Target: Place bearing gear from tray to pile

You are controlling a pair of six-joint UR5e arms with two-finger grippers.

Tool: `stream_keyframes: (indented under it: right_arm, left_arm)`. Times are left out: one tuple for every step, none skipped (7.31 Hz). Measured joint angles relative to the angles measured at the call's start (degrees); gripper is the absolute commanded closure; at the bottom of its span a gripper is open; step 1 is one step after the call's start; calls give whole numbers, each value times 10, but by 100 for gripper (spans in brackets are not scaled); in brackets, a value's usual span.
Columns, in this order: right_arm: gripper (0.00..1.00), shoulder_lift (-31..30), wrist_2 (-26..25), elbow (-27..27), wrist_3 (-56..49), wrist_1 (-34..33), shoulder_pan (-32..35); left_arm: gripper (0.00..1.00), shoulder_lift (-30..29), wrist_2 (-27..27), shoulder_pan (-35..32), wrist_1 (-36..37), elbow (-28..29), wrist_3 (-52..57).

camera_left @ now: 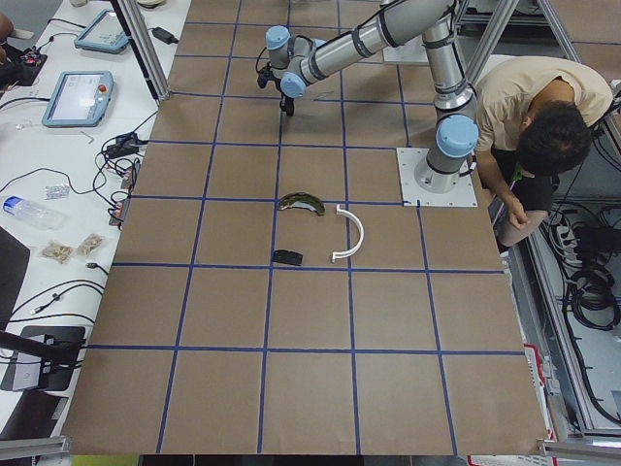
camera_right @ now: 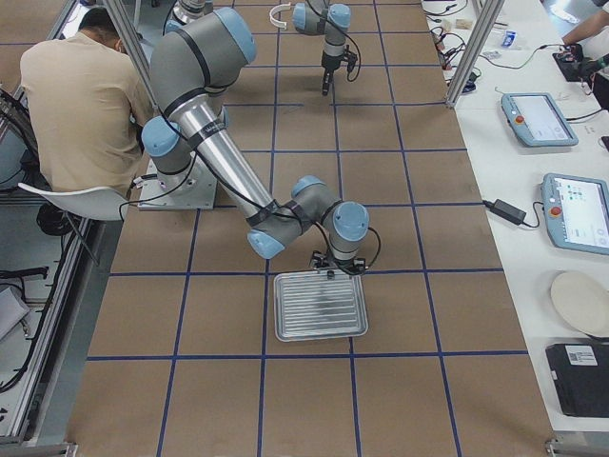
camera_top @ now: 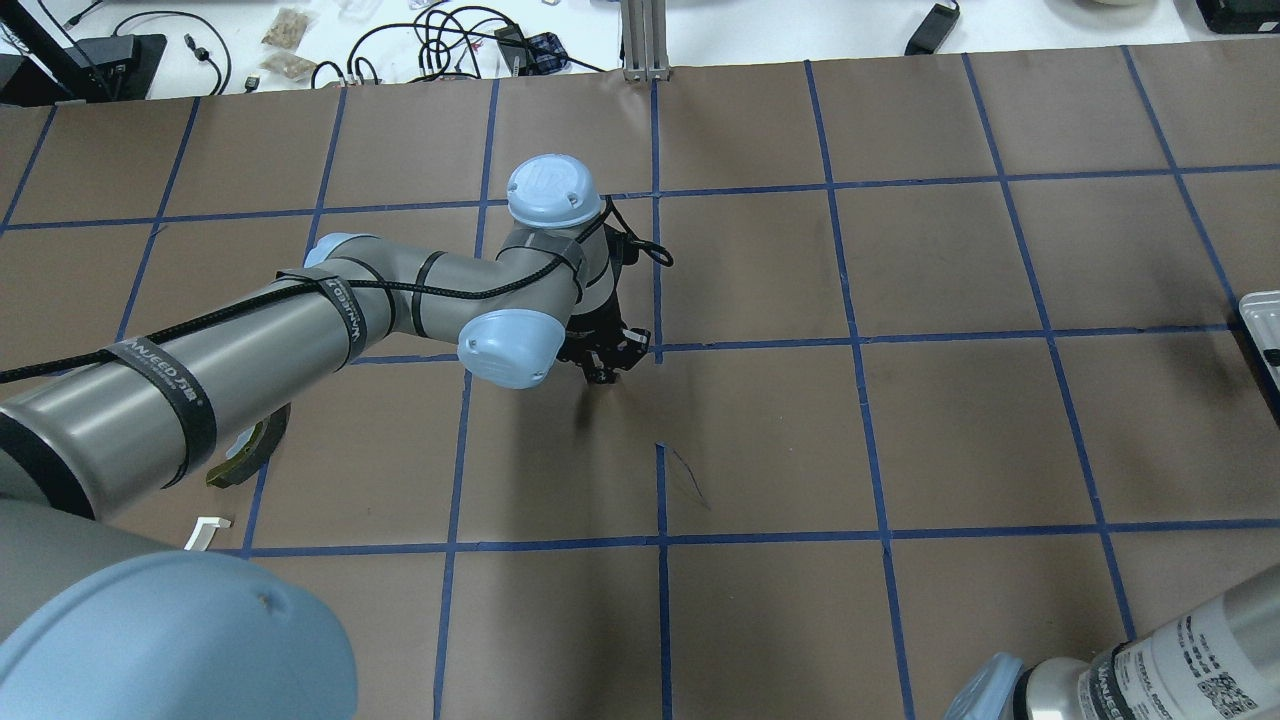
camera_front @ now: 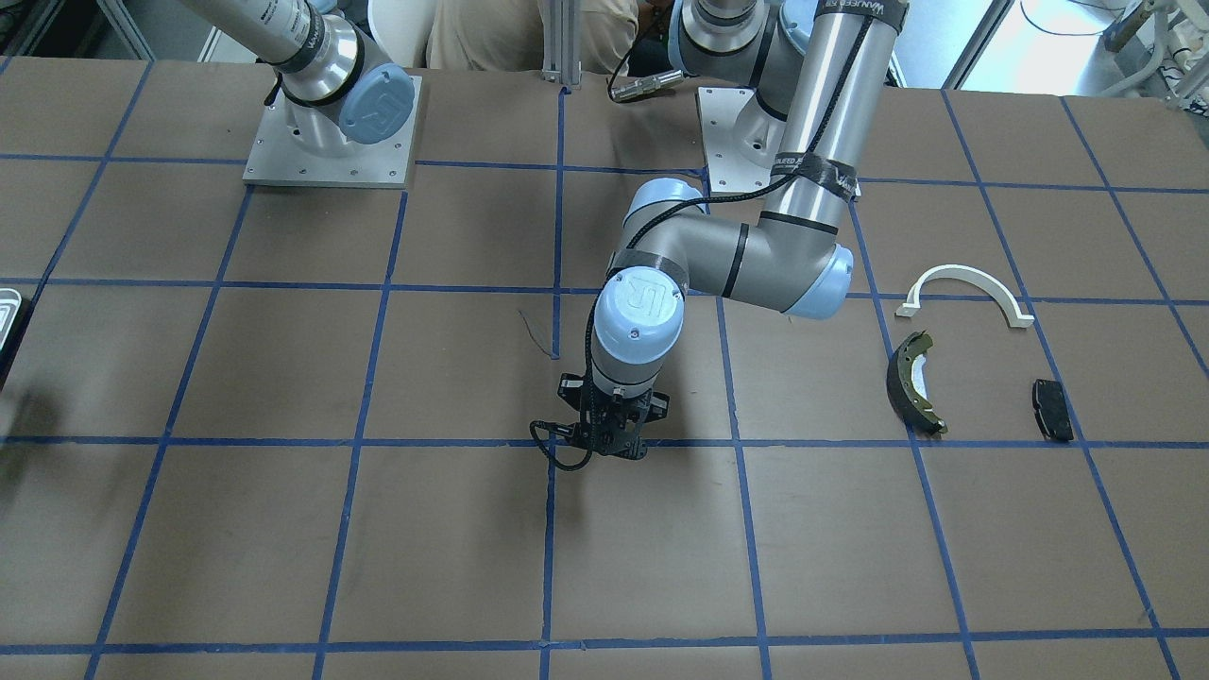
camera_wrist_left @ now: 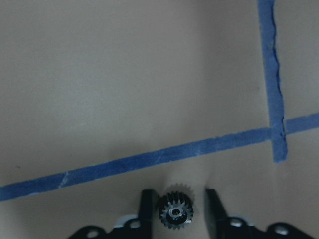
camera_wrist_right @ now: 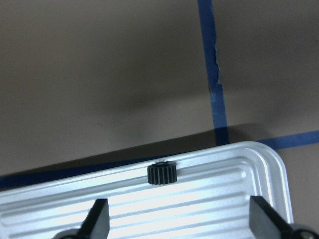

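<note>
**Two pincers, one gear at each**

Two small gears show from my wrists. My left pincer (camera_wrist_left: pixel 178 193) hangs low over the brown bench (camera_front: pixel 453 548), near the middle of it, and its jaws stand narrowly apart. A small dark gear (camera_wrist_left: pixel 176 213) sits between my left fingers (camera_wrist_left: pixel 147 206), its flat face turned up toward my wrist. I see a clear gap between the gear and one finger. On the other side it is so close that I cannot tell whether they touch. Just ahead of this pincer a blue tape line (camera_wrist_left: pixel 149 160) crosses the bench.

The pile lies well apart from my left pincer, off to its left. It is made up of a white half-ring bracket (camera_front: pixel 965 293), a dark brake shoe (camera_front: pixel 911 382) with an olive edge, and a black pad (camera_front: pixel 1052 409). None of them touches another.

My right pincer (camera_wrist_right: pixel 178 204) is spread wide, with nothing in it, above the edge of the tray (camera_wrist_right: pixel 249 164). A black gear (camera_wrist_right: pixel 160 174) rests on the tray ahead of this pincer, close against the raised rim and roughly midway between the two fingers' lines. It touches neither finger. The tray's rounded corner is ahead and to one side of the pincer.
</note>
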Motion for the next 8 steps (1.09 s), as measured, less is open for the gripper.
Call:
stream_keyframes:
  right_arm:
    - [2,1,0,2,-31,-10,0]
    - [0,2,1,6,-49,-22,0]
    - [2,4,3,18,-59,-39,0]
    - [4,5,4,38,-71,-72,0]
    - [4,5,2,57,-83,-104,0]
    - [8,5,1,68,-93,-122,0]
    - [16,4,1,73,-101,-129,0]
    - [20,4,2,76,-104,-131,0]
  left_arm:
    - [100,0,1,0,0,2,3]
    - [100,6,1,1,-2,5,8]
    - [100,15,4,6,-10,12,16]
    - [100,25,9,23,-40,33,24]
    - [100,35,15,57,-98,68,41]
    - [100,43,25,97,-154,103,73]
    - [100,51,40,140,-195,126,109]
    - [100,58,51,183,-219,135,139]
